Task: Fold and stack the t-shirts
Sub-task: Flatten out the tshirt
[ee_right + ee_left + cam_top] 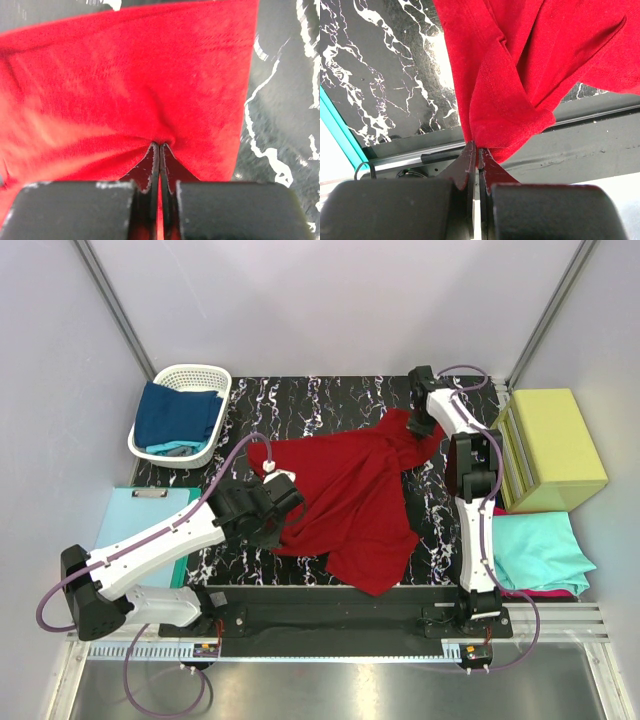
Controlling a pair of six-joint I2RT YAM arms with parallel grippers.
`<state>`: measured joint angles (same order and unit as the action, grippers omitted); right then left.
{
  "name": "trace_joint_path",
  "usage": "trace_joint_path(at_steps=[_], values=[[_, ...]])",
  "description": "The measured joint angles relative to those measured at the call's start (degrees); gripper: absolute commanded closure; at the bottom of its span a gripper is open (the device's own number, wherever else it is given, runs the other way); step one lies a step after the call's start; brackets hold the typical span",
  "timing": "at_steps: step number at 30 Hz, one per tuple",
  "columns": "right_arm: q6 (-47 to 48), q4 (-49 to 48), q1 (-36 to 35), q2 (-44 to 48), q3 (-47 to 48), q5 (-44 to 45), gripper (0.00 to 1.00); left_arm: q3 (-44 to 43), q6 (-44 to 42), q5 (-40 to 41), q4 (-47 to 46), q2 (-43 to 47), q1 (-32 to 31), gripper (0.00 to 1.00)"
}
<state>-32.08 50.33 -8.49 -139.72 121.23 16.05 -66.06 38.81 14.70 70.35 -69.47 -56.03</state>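
Leftmost, a pale-blue sheet (pixel 140 525) with a clip at its far end lies along the left edge of the black marbled desk (pixel 330 400). A white basket (pixel 196 372) at the far-left corner holds a bundled navy blue t-shirt (pixel 175 415). The left gripper (pixel 478 149) sits over the left half of the desk, towards the near edge. Its jaws are pressed together on a folded hem of the dark red t-shirt (pixel 350 495), and the cloth fans out from the pinch in creased layers. That shirt sprawls across the middle of the desk, rumpled and unfolded, running from the left gripper's hold up towards the far-right corner, with one lobe reaching down close to the near edge. The right gripper (pixel 159 145) is near the far-right corner, its jaws closed tight on the opposite edge of the same shirt, and the fabric puckers where they bite. Past the right edge stands a yellow-green box (pixel 560 445). Closer to the near-right corner lies a teal t-shirt (pixel 540 550), loosely flattened, with a sliver of magenta t-shirt (pixel 548 592) showing under its near side.
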Motion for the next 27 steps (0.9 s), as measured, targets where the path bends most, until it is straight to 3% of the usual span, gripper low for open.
trace_joint_path(at_steps=[11, 17, 19, 21, 22, 23, 24, 25, 27], values=[[-0.81, 5.84, 3.63, -6.38, 11.72, 1.07, 1.0, 0.0, -0.83, 0.0, 0.5, 0.2, 0.0, 1.0], [-0.76, 10.34, 4.44, -14.6, 27.26, 0.94, 0.98, 0.17, -0.83, -0.15, 0.92, 0.96, 0.0, 1.0], [-0.76, 10.93, 4.48, -16.48, 30.75, 0.83, 0.94, 0.9, -0.81, -0.42, 0.96, 1.46, 0.0, 1.0], [-0.74, 11.19, 4.57, -17.29, 32.3, 0.61, 0.85, 1.97, -0.76, -0.79, 1.14, 2.14, 0.0, 1.0], [-0.74, 11.3, 4.63, -17.35, 32.52, 0.33, 0.66, 2.64, -0.72, -1.03, 1.25, 2.58, 0.0, 1.0], [-0.7, 11.32, 4.72, -17.38, 32.52, -0.04, 0.57, 3.3, -0.59, -1.25, 1.4, 2.93, 0.0, 0.99], [-0.68, 11.34, 4.85, -17.38, 32.52, -0.59, 0.47, 3.87, -0.35, -1.46, 1.66, 3.17, 0.0, 0.92], [-0.44, 11.37, 4.96, -17.38, 32.52, -1.01, 0.28, 4.04, -0.24, -1.51, 1.92, 3.23, 0.0, 0.74], [-0.02, 11.32, 5.05, -17.33, 32.52, -1.64, 0.12, 4.13, 0.04, -1.49, 1.99, 3.34, -0.02, 0.58]])
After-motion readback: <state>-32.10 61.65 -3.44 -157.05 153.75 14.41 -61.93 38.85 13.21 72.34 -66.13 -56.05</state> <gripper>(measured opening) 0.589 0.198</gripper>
